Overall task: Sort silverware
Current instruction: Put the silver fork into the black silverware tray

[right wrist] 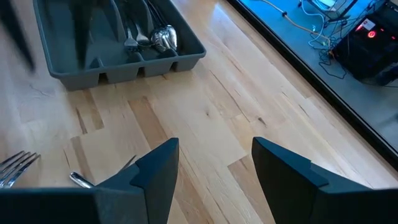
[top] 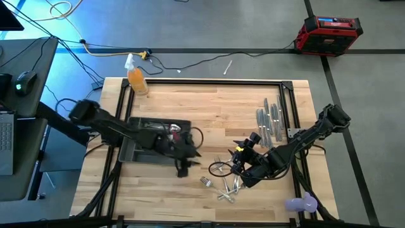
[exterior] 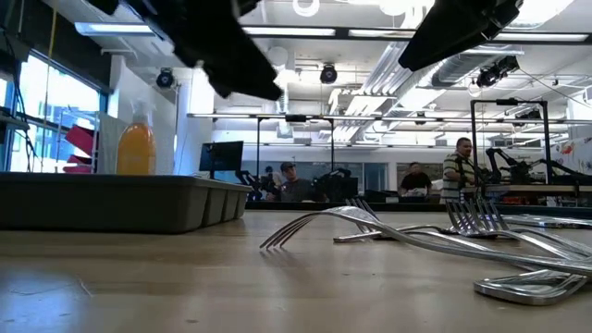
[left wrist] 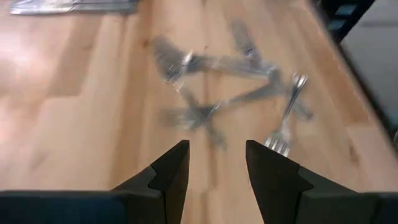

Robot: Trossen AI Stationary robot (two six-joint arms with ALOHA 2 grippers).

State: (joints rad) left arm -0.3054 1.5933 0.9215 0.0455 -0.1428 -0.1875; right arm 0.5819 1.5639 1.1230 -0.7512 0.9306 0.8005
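Note:
Loose silverware (top: 224, 189) lies in a small heap of forks and other pieces on the wooden table near its front edge; it also shows in the left wrist view (left wrist: 230, 81) and low view (exterior: 370, 227). Several straight knives (top: 269, 123) lie side by side at the far right. The dark grey tray (top: 136, 152) sits at the left, with spoons and forks (right wrist: 163, 37) in its compartments. My left gripper (left wrist: 216, 149) hangs open above the table between tray and heap (top: 183, 170), nothing between its fingers. My right gripper (right wrist: 216, 146) is open above the heap (top: 237, 171), pointing toward the tray.
An orange bottle (top: 136, 79) stands at the far left corner. A purple object (top: 300, 204) lies at the near right corner. Black frame rails (top: 288, 107) run along the table's sides. People sit and stand in the room behind the table (exterior: 458, 162).

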